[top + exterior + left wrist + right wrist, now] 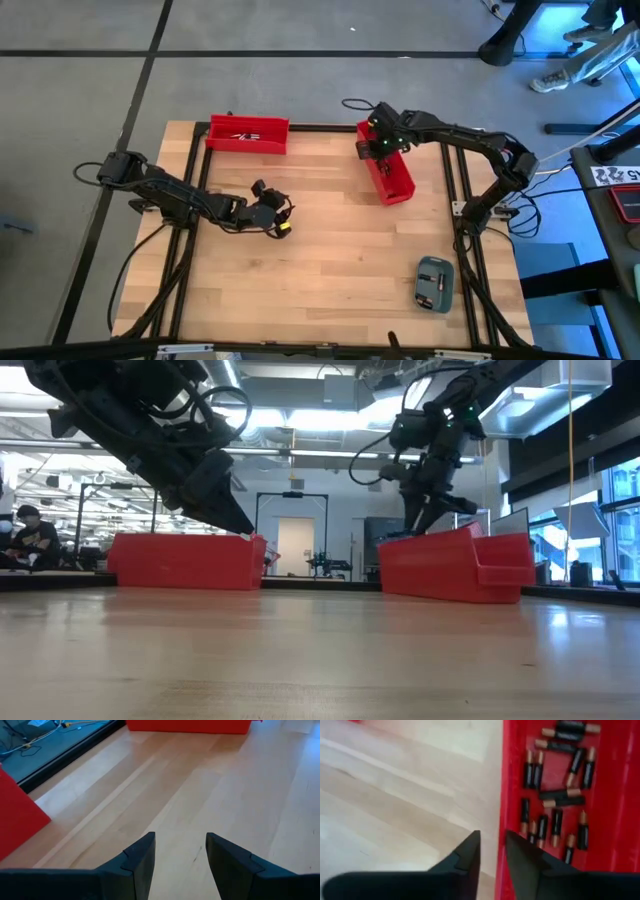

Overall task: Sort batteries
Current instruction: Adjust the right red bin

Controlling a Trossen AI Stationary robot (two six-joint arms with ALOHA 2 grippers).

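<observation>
Several batteries (555,810), dark with copper-coloured ends, lie loose on the floor of the red bin (620,795) at the table's far right (395,185). My right gripper (492,836) hangs over that bin's far end (383,150), pointing steeply down. Its fingers stand a little apart above the bin's wall with nothing between them. My left gripper (180,837) is open over bare wood near the table's middle (280,218), slanting down, and holds nothing.
A second red bin (248,135) stands at the far edge, left of centre. A grey-blue case (435,283) lies near the right front corner. A black frame (200,150) runs along the table's edges. People and desks show in the room behind.
</observation>
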